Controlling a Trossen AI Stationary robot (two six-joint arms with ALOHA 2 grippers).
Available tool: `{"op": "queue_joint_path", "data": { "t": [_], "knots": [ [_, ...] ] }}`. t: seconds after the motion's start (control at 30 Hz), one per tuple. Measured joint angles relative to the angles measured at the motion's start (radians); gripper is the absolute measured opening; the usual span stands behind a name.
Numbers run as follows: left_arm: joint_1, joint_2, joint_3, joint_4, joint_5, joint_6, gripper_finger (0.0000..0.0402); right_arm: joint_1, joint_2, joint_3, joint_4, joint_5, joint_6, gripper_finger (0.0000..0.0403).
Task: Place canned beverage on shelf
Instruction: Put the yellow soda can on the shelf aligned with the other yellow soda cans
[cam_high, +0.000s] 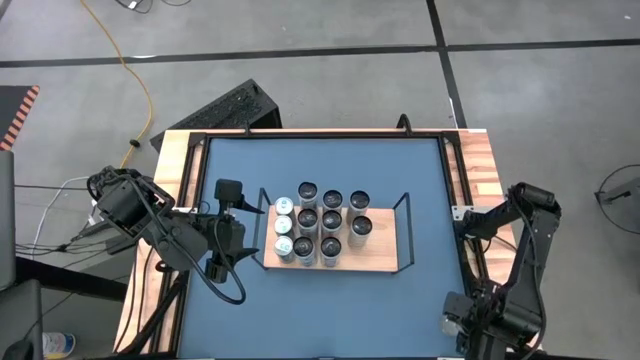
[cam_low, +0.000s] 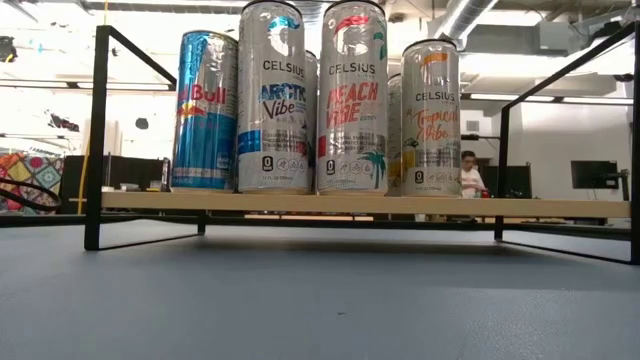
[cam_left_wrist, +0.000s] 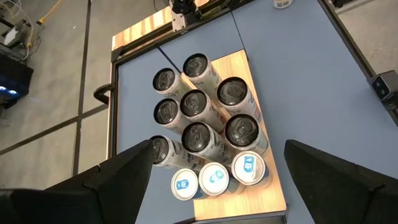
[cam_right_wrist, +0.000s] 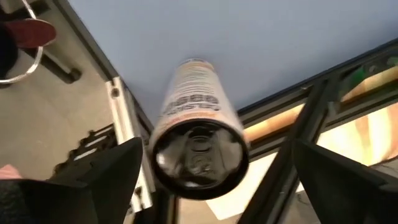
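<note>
My right pincer (cam_right_wrist: 217, 149) stands wide astride the tall silver canned beverage (cam_right_wrist: 198, 124) at the table's edge, well apart from the light-wood, black-wire-framed shelf (cam_high: 385, 262), left pincer (cam_left_wrist: 217, 146) waiting wide high beside the shelf; risk: an off-centre squeeze tips the can.

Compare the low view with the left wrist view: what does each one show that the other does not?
Only the low view: the labels, one Red Bull can and three Celsius cans in front, and a person far behind. Only the left wrist view: eleven can tops, three of them pale, framed by the open left tool. Both: cans upright on the shelf.
</note>
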Motion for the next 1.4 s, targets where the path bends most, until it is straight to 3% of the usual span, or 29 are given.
{"op": "queue_joint_path", "data": {
  "t": [0.4, 0.53, 0.67, 0.87, 1.13, 1.4],
  "knots": [
    [0.0, 0.0, 0.0, 0.0, 0.0, 0.001, 0.0348, 0.02, -0.001, -0.031, 0.023, -0.005, 0.043, 0.0396],
    [0.0, 0.0, 0.0, 0.0, 0.0, 0.008, 0.0348, 0.011, 0.0, -0.072, 0.042, -0.089, 0.045, 0.0396],
    [0.0, 0.0, 0.0, 0.0, 0.001, 0.008, 0.0348, -0.011, 0.0, -0.081, 0.056, -0.097, 0.036, 0.0391],
    [0.0, 0.0, 0.0, 0.0, 0.015, -0.007, 0.0348, -0.013, 0.0, -0.08, 0.065, -0.097, 0.043, 0.0339],
    [0.0, 0.0, 0.0, 0.0, 0.03, -0.009, 0.0348, -0.063, 0.0, -0.079, 0.085, -0.103, 0.063, 0.0212],
    [0.0, 0.0, 0.0, 0.0, 0.072, -0.027, 0.0348, -0.153, 0.0, -0.079, 0.102, -0.102, 0.06, 0.0207]
  ]
}}
